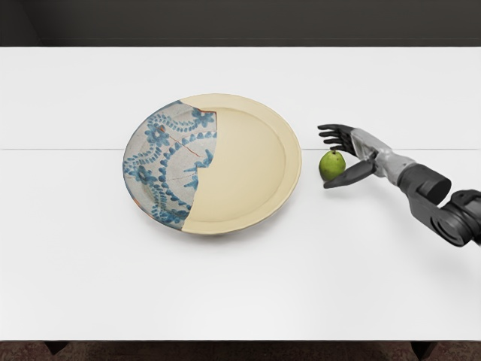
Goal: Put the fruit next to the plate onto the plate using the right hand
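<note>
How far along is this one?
Done: the right hand is at the fruit, which sits on the table beside the plate. In hand: fingers spread around it, grip not yet closed. Left: grasp, lift, place it on the plate.

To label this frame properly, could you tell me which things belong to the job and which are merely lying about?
Job: green fruit, plate, right hand.
Just there: the white table beneath them.
</note>
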### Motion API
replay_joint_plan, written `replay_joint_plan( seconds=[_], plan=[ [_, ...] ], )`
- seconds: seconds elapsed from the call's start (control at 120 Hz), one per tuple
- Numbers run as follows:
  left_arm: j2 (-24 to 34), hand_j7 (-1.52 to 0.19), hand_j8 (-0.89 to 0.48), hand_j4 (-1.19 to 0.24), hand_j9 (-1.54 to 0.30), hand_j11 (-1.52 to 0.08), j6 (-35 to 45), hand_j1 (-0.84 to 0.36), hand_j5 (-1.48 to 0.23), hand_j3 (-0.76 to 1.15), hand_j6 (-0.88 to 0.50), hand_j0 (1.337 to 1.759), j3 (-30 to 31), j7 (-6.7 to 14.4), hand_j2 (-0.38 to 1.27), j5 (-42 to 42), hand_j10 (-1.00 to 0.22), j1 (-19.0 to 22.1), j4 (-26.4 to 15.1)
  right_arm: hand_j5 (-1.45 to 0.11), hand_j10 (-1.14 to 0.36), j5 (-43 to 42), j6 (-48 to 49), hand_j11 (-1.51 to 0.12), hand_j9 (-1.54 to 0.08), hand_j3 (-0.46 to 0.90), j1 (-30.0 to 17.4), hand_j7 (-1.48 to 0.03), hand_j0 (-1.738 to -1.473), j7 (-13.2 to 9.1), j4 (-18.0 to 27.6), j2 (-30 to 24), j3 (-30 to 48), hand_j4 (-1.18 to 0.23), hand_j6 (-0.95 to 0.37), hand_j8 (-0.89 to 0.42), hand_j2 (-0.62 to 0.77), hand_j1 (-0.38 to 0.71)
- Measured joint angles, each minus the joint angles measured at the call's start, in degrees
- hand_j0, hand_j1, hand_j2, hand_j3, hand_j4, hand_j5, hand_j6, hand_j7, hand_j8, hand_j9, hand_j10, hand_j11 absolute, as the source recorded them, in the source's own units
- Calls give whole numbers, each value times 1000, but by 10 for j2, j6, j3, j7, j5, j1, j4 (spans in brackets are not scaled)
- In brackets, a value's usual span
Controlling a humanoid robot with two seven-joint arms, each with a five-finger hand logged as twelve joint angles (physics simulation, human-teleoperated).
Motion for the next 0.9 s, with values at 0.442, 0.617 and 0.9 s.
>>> replay_joint_plan(
  seconds=[0.442, 0.617, 0.9],
  plan=[
    [0, -1, -1, -1, -1, -1, 0, 348, -1, 0, -1, 1658, 0, 0, 0, 0, -1, 0, 0, -410, -317, -3, 17, -410, -410, 0, -5, -410, -1658, 35, -1, 6, 0, -317, -318, -317, -60, 28],
    [0, -1, -1, -1, -1, -1, 0, 348, -1, 0, -1, 1658, 0, 0, 0, 0, -1, 0, 0, -449, -346, -3, 20, -449, -449, 0, -6, -449, -1658, 39, -4, 7, -4, -347, -348, -347, -66, 63],
    [0, -1, -1, -1, -1, -1, 0, 348, -1, 0, -1, 1658, 0, 0, 1, 0, -1, 0, 0, -530, -398, -2, 20, -532, -529, 0, -13, -531, -1658, 41, -5, 9, -5, -421, -420, -421, -71, 133]
  ],
)
